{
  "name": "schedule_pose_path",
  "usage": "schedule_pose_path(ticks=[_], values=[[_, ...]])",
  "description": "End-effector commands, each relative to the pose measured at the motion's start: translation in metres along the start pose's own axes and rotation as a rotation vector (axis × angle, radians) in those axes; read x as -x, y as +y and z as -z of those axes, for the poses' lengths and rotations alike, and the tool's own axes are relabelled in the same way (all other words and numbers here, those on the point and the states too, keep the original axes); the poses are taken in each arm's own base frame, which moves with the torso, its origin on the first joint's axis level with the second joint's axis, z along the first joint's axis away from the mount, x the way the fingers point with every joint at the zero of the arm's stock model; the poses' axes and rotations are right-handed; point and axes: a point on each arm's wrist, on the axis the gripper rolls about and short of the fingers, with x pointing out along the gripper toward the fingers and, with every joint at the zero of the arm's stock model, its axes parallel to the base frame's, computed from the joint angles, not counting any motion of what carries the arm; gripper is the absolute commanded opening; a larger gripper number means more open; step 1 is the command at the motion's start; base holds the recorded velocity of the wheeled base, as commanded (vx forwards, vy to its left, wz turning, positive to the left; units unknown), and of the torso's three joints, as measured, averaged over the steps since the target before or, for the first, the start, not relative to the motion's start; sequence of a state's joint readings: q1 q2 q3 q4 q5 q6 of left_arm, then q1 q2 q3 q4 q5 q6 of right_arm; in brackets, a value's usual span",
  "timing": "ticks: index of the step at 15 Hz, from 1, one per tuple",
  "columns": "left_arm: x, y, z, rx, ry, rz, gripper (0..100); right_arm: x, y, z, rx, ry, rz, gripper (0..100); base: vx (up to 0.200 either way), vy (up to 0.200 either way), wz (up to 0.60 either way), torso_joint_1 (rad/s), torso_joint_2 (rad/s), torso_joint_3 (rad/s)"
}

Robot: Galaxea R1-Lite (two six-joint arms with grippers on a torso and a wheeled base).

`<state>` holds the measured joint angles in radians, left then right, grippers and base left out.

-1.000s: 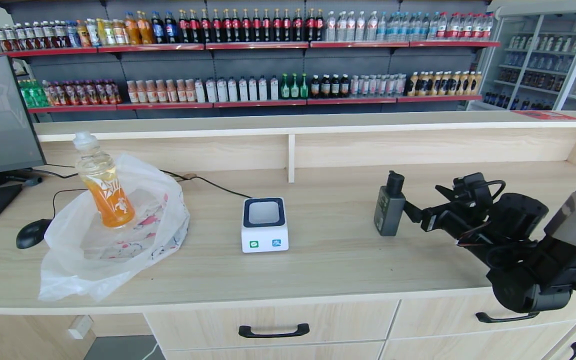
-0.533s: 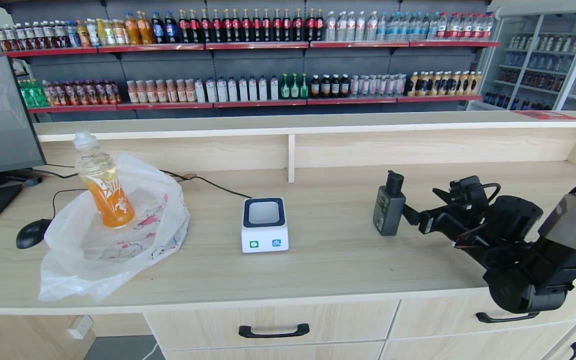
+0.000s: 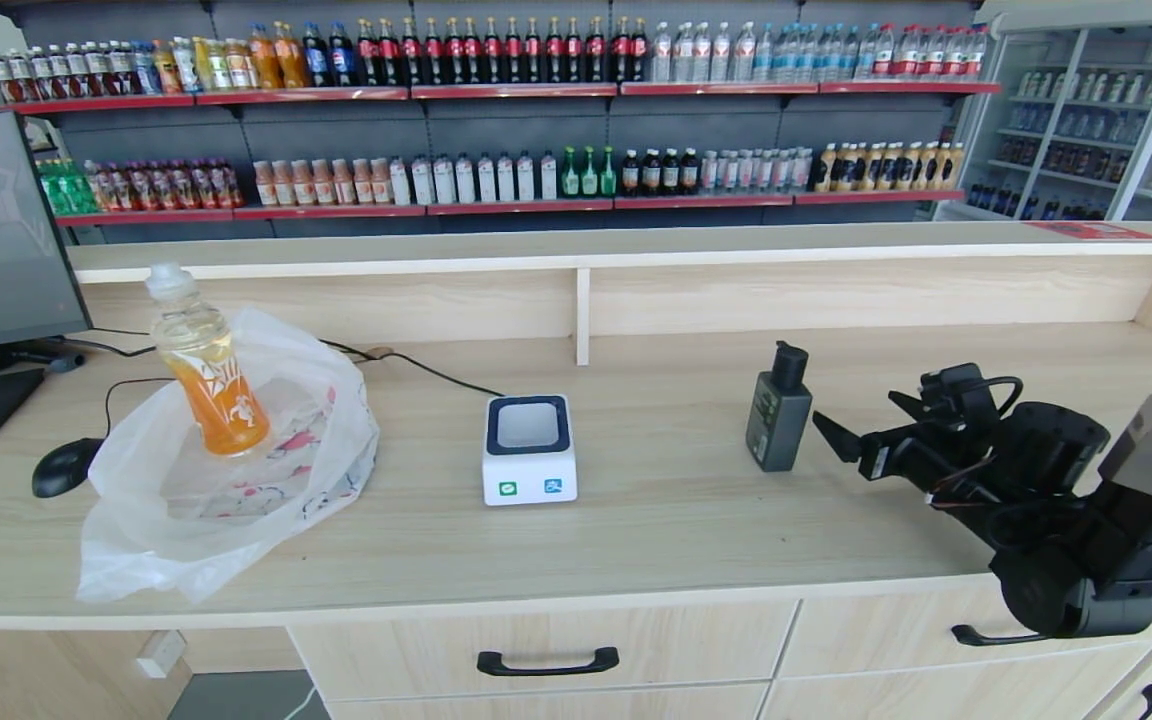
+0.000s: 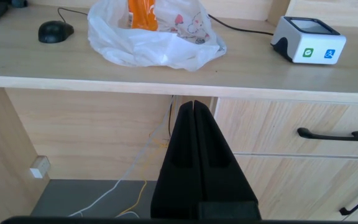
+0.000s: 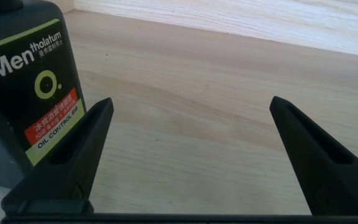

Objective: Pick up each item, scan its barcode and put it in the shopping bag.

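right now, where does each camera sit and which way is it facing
Head view: high on the robot, looking forward and down over the counter toward drink shelves; right arm shows at right.
Left wrist view: in front of the counter, facing its drawers; left gripper, jaws shut.
Right wrist view: low over the counter; right gripper, jaws open, dark bottle just ahead.
Shared: head and left wrist views both show the scanner and shopping bag.
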<state>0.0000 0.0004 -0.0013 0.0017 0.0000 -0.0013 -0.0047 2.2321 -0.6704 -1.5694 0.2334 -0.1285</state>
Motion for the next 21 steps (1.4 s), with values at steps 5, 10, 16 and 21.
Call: schedule_pose_path(ticks=[5,10,16,21], values=[[0.0,0.0,0.0,0.0,-0.001,0.0,0,0.027,0.015,-0.03,0.021,-0.028,-0.018,100,0.0,0.0,0.0,0.0,0.0,0.0],[0.0,0.0,0.0,0.0,-0.001,0.0,0,0.041,0.062,-0.045,-0.044,-0.015,0.022,100,0.0,0.0,0.0,0.0,0.0,0.0],[0.0,0.0,0.0,0.0,-0.001,0.0,0,0.051,0.074,-0.046,-0.089,0.005,0.043,100,0.0,0.0,0.0,0.0,0.0,0.0],[0.0,0.0,0.0,0.0,-0.001,0.0,0,0.039,0.058,-0.037,-0.091,0.013,0.098,100,0.0,0.0,0.0,0.0,0.0,0.0]])
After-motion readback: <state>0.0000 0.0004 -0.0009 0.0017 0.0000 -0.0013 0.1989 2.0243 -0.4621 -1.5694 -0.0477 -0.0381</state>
